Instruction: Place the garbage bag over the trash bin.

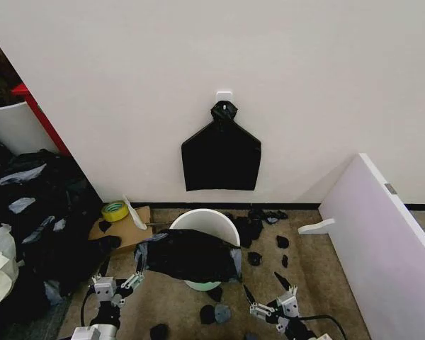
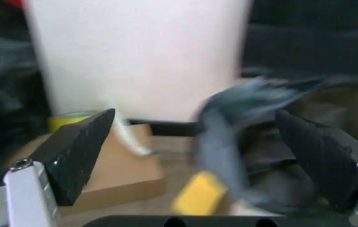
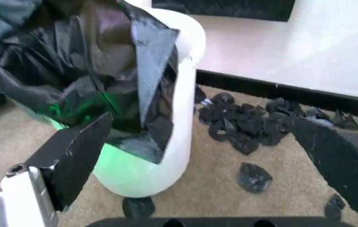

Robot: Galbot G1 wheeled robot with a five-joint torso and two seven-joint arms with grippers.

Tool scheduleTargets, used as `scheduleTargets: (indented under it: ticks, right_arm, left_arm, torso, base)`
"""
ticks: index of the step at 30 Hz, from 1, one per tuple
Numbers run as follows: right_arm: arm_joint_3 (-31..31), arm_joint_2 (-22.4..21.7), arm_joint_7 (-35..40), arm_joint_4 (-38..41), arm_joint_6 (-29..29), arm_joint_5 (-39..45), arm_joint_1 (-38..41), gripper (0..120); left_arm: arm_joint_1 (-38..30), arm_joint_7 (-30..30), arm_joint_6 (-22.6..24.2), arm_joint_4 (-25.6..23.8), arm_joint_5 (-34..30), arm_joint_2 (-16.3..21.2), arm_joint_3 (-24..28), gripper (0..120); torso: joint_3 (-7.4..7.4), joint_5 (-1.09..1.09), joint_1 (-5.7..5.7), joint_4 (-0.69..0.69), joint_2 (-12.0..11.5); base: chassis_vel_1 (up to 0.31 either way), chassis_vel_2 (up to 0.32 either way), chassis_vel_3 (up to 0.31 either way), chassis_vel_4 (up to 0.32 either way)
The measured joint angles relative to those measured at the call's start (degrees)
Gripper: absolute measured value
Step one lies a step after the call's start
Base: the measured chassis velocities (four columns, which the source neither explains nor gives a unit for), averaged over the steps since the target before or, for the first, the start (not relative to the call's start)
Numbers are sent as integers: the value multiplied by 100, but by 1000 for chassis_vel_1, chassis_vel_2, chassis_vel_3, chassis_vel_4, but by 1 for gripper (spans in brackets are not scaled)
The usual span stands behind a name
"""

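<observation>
Garbage bag (image 1: 190,255) draped across trash bin (image 1: 205,222) front, left claw (image 1: 117,283) and right claw (image 1: 269,292) both open, no writing legible.

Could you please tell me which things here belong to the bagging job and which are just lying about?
Job: garbage bag, trash bin, left gripper, right gripper.

Lying about: tape roll, cardboard, hanging bundle, black scraps.

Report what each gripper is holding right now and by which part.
Nothing is held. The left gripper and the right gripper both stand open on the near side of the trash bin, with the garbage bag draped over its front rim.
</observation>
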Motion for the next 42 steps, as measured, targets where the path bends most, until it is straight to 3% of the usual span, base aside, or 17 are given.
scheduleTargets:
  ticks: [3,8,12,17,23,33,42]
  right_arm:
    - [-48,25,0,34,-1,-17,10,100]
    - [-38,37,-2,90,-1,-17,-29,100]
    - [39,-1,-34,211,-1,85,-72,100]
    - [194,-177,-110,533,-130,447,38,100]
    - [218,-443,-159,814,-493,828,369,100]
    - [280,-1229,-572,1027,-1619,1684,1244,100]
    - [43,-1984,-962,593,-2905,2920,2772,100]
  left_arm:
    - [-120,684,-256,178,-764,79,128,100]
    - [-233,979,-408,210,-1086,92,150,100]
    - [-247,905,-481,152,-720,25,94,100]
    - [-126,529,-669,-41,204,-285,-11,100]
    - [64,257,-699,-361,548,-550,-10,100]
    - [469,-334,-771,-723,1535,-949,-122,100]
    - [936,-632,-867,-941,1986,-1215,-215,100]
  torso:
    - [0,-3,1,-1,0]
    - [0,-1,1,-1,0]
    - [0,-1,1,-1,0]
    - [0,0,1,0,0]
    - [0,0,1,0,0]
    - [0,0,1,0,0]
    - [1,0,1,0,0]
  base:
    - [0,0,0,0]
    - [0,0,0,0]
    - [0,0,0,0]
    - [0,0,0,0]
    - [0,0,0,0]
    - [0,0,0,0]
    - [0,0,0,0]
